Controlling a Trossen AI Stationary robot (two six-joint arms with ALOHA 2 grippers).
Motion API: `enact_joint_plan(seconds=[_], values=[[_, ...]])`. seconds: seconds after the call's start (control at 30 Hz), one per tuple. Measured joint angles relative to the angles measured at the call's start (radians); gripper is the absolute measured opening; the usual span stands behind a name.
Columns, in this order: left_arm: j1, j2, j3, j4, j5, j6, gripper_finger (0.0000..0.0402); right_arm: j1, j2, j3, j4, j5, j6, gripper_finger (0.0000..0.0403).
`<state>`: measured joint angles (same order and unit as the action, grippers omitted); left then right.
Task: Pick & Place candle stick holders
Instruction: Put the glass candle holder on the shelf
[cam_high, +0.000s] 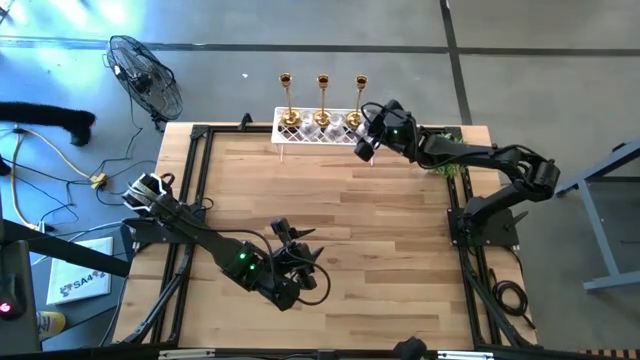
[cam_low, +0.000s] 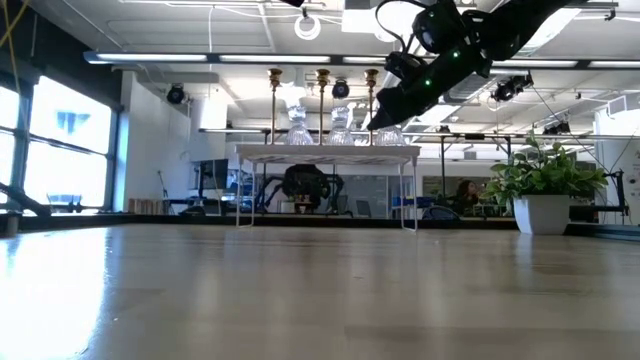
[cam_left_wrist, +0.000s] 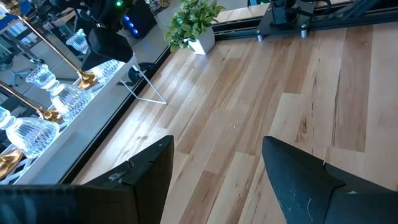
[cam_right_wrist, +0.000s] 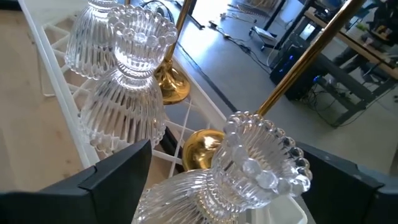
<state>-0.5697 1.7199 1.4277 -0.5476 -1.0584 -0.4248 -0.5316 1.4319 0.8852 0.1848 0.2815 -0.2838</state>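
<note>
The six candle stick holders stand on a white lattice rack (cam_high: 318, 131) at the far edge of the wooden table (cam_high: 330, 220). Three gold holders (cam_high: 322, 98) line the rack's far side: round polished bases, thin straight stems, small cups on top. Three clear glass holders (cam_low: 341, 128) stand just in front of them, shorter, with ribbed bell-shaped bodies.

Only the right wrist view shows the glass up close: the nearest glass holder (cam_right_wrist: 252, 165) has a beaded rim around its cup and fine vertical ribbing below, with a gold base (cam_right_wrist: 202, 149) just behind it. From above, the glass pieces nearly vanish against the rack. The level low view shows the rack raised on thin wire legs, and the gold stems rising above the glass tops.

The right gripper (cam_high: 368, 140) hangs over the right end of the rack, its fingers spread wide on either side of the nearest glass holder, apart from it. The left gripper (cam_high: 292, 238) hangs over the near middle of the table, fingers parted and holding nothing.

A small green plant in a white pot (cam_low: 545, 195) sits at the table's far right. A fan (cam_high: 145, 75) stands on the floor beyond the far left corner.
</note>
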Motion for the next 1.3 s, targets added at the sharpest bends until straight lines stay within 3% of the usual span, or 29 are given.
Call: enact_joint_plan(seconds=[0.57, 1.3], values=[[0.0, 0.0, 0.0, 0.0, -0.001, 0.0, 0.0239, 0.031, 0.0, 0.0, 0.005, 0.01, -0.214, 0.036], [0.0, 0.0, 0.0, 0.0, 0.001, 0.0, 0.0239, 0.072, 0.0, 0.0, 0.016, 0.173, -0.325, 0.0359]])
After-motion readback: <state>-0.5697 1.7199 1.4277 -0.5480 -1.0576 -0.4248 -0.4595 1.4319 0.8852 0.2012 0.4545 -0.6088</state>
